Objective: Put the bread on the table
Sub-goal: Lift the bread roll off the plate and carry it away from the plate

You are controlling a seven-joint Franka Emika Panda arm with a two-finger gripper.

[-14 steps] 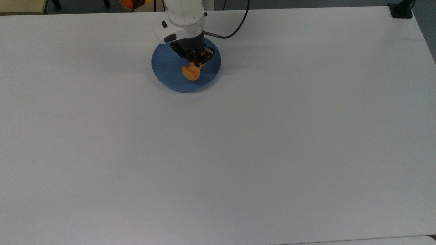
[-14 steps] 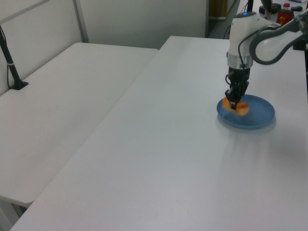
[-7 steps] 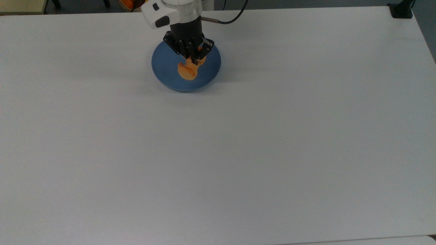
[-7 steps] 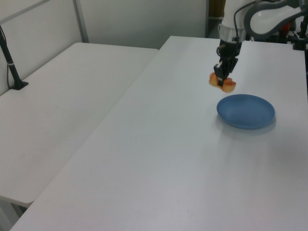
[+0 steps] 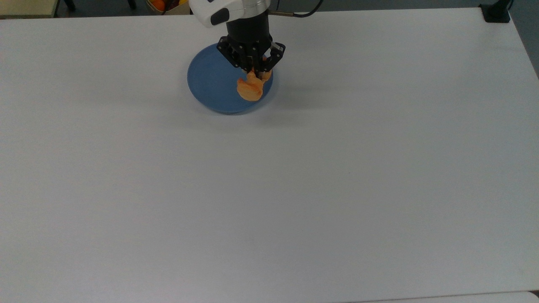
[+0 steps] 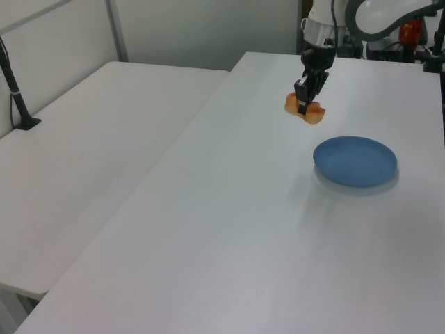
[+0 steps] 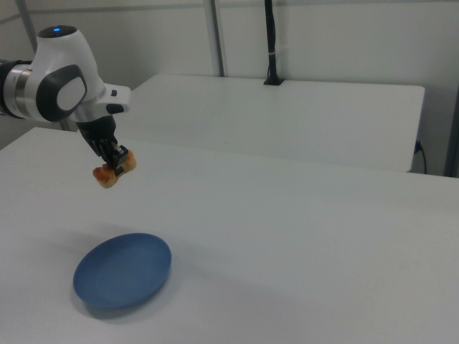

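Bread (image 6: 304, 110): clamped in your gripper (image 6: 303, 106), held high so it clears the plate (image 6: 355, 161).
Table (image 5: 294, 189): your drop zone, beside that plate.

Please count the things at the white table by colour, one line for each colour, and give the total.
Orange: 1, the bread, held in the gripper above the table
Blue: 1, the plate
Total: 2
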